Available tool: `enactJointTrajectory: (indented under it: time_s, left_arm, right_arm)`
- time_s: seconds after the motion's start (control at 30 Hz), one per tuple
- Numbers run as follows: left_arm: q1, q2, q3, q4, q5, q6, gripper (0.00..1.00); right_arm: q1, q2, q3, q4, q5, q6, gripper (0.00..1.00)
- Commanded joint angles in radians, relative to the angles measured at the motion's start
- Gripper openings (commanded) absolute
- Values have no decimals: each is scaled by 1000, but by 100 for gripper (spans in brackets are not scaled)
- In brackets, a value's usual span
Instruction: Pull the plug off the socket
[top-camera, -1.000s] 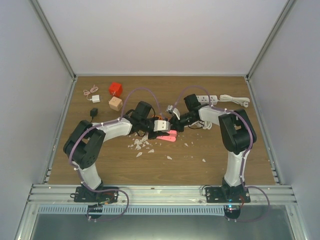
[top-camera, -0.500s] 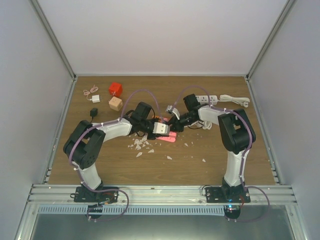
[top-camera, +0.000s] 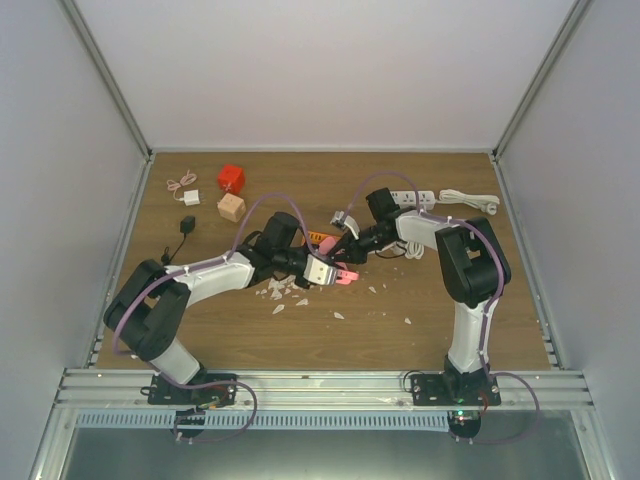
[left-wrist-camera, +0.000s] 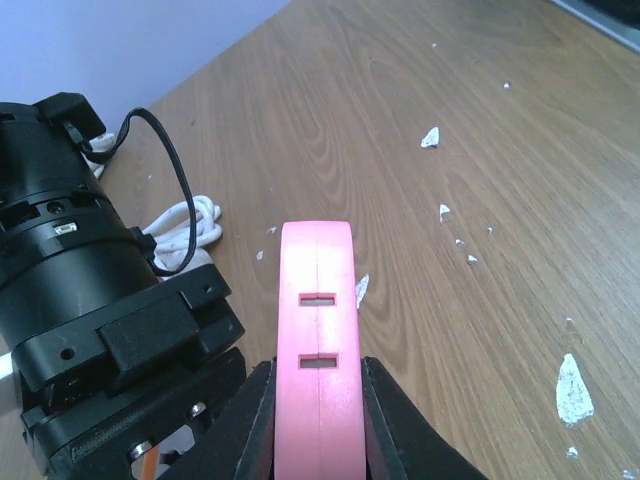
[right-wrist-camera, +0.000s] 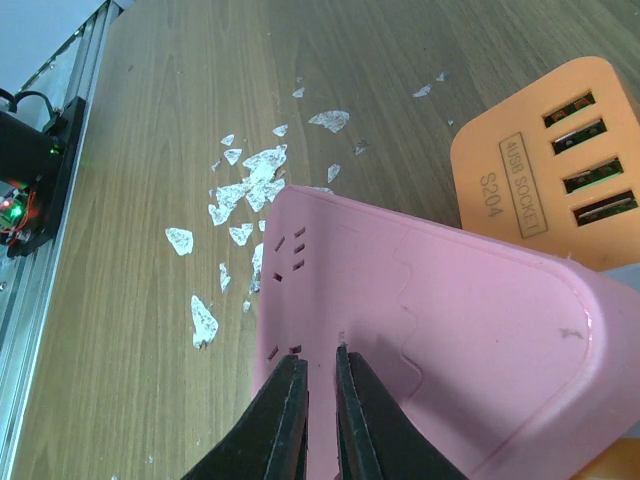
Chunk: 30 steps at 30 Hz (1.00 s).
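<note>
Looking through the left wrist camera, I see the left fingers clamped on both broad faces of the pink plug. It is held on edge above the table near its middle, with its long axis pointing straight out from the fingers and its slotted edge upward. The right fingers are drawn almost together at its broad face. The orange socket lies just behind the plug, perhaps joined to it; I cannot tell. I judge the pull should follow that long axis.
</note>
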Motion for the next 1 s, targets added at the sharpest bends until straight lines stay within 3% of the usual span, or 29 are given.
enactJointTrajectory:
  time_s: [0.0, 0.23, 0.5, 0.77, 0.97]
  left_arm:
    - [-1, -23, 21, 18, 79, -7, 18]
    - [38, -66, 41, -133, 142, -53, 18]
    - [123, -123, 61, -297, 215, -149, 18]
    - [249, -161, 93, -318, 302, -303, 18]
    - [268, -285, 42, -266, 223, -236, 18]
  right_arm:
    - [-17, 93, -21, -24, 251, -5, 11]
    - [-17, 47, 0, -33, 183, -12, 15]
    - [-16, -43, 40, -36, 105, 0, 26]
    - [-18, -164, 25, -33, 65, -16, 40]
    - [-32, -235, 16, -72, 46, -34, 47]
